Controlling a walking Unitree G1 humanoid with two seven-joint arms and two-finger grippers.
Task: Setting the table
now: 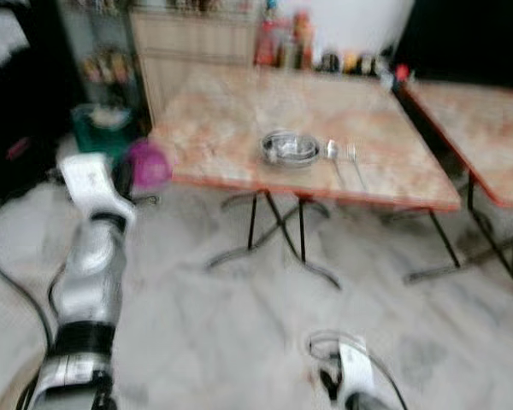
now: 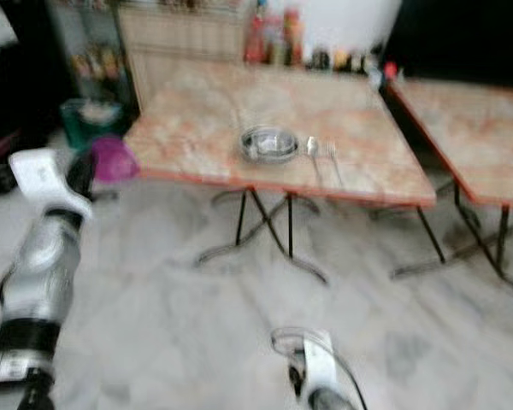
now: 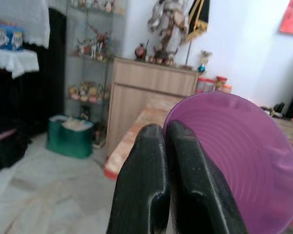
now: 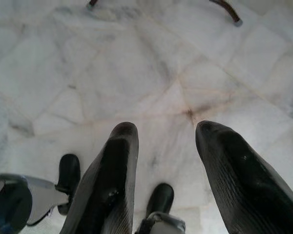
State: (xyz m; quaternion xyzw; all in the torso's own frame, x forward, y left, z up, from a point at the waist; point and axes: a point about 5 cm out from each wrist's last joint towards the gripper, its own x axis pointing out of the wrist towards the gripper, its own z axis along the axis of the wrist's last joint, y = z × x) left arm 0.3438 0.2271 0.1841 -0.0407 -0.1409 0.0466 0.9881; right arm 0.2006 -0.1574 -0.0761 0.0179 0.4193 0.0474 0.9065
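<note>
The purple cup [image 3: 244, 161] is pinched at its rim by the left gripper [image 3: 173, 175], short of the table [image 1: 239, 128] edge. The right gripper [image 4: 166, 170] is spread, idle. Slippage is judged possible from the thin rim hold.

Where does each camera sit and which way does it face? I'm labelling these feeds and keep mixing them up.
Left eye view: on the head, looking forward and down at the table with a steel bowl; both silver arms show.
Right eye view: same head, same scene, slightly offset.
Left wrist view: along the left gripper, shut on a purple cup, facing the table and a cabinet.
Right wrist view: along the open right gripper, facing the marble floor.
Shared: both eye views also catch the purple cup.
</note>
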